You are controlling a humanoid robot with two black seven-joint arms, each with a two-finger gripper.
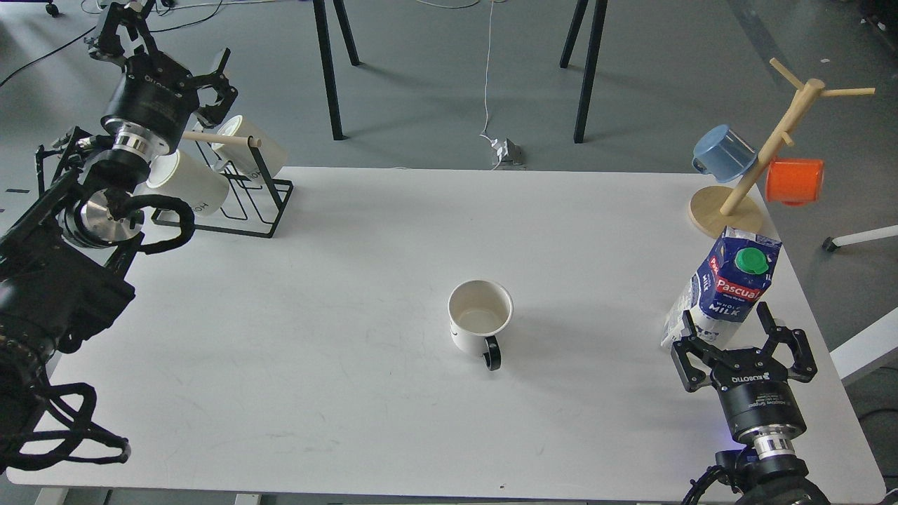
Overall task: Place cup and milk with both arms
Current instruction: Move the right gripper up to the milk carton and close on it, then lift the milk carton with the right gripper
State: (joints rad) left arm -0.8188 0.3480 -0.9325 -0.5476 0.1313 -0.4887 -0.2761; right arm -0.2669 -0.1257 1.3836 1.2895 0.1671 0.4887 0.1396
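Note:
The cup (480, 319), white with a dark handle pointing toward me, stands upright at the middle of the white table (351, 315). The milk (729, 287), a blue-and-white Pascual carton with a green cap, stands leaning near the table's right edge. My right gripper (726, 317) is open, its two fingers on either side of the carton's lower part, not closed on it. My left gripper (168, 49) is open and empty, high at the far left over a rack of white mugs, far from the cup.
A black wire rack (259, 210) with white lettered mugs (186, 184) stands at the back left. A wooden mug tree (726, 217) with a blue mug (722, 151) and an orange mug (793, 181) stands just behind the carton. The table's right edge is close.

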